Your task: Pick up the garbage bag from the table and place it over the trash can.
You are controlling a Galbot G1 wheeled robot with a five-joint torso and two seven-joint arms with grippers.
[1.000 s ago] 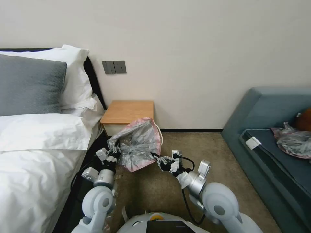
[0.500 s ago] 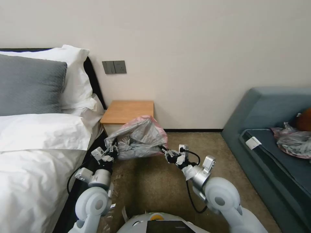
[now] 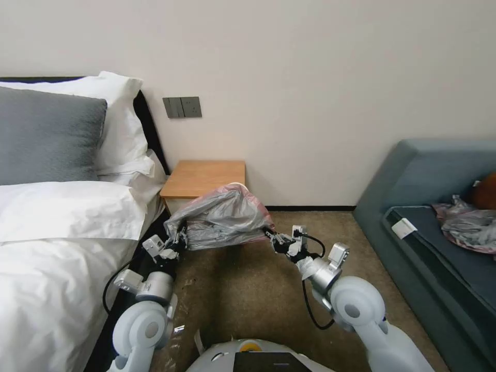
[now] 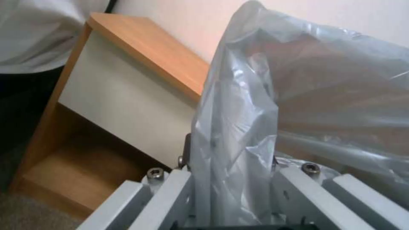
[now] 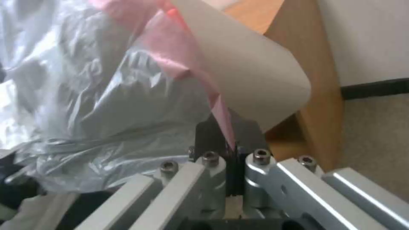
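Now holding the garbage bag (image 3: pixel 222 219) stretched wide before the bedside table (image 3: pixel 204 178), left end effector (image 3: pixel 178 238) and right end effector (image 3: pixel 272 236) each pinched tight on an edge, mouth kept open to fit over the trash can (image 5: pixel 251 76).

On my left lies a bed (image 3: pixel 57 268) with white sheets, a grey pillow (image 3: pixel 49 137) propped against a white pillow (image 3: pixel 121 121). Grey wall switches (image 3: pixel 182 107) sit on the far wall. On my right, a blue-grey sofa (image 3: pixel 429 175) carries a heap of grey-and-pink plastic bags (image 3: pixel 467 222). Brown carpet (image 3: pixel 248 294) covers the floor.

Grey pink-rimmed garbage bag (image 3: pixel 222 219) stretched open before the table (image 3: pixel 204 178)
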